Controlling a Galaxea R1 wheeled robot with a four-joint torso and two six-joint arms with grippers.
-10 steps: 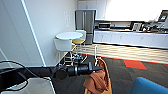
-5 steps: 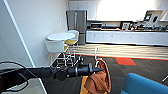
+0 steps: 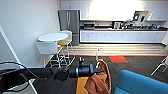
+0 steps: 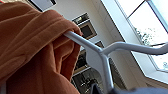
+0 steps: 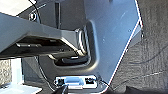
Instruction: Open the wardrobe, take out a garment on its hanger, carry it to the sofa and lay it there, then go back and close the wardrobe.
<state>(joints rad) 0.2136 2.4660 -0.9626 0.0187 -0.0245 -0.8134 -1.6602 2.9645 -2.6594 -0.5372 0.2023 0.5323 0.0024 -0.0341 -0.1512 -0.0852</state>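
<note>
Left arm: reaching in from the left across the low part of the head view, left gripper (image 3: 101, 70) right at the orange cloth.
Left fingers: clamped on the hanger (image 4: 105, 53), it seems, though the grip itself is cut off at the edge of the left wrist view.
Garment (image 3: 98, 81): orange hoodie hanging from the hanger at the gripper's tip, its lower part cut off by the frame; lettering not visible.
Sofa (image 3: 140, 83): blue, a corner showing low on the right, just beside the garment.
Right gripper: fingers can't be made out, the right wrist view is all robot body and dark carpet.
Background: round white table (image 3: 52, 37), white chairs, fridge (image 3: 69, 23), kitchen counter (image 3: 120, 35), all blurred.
</note>
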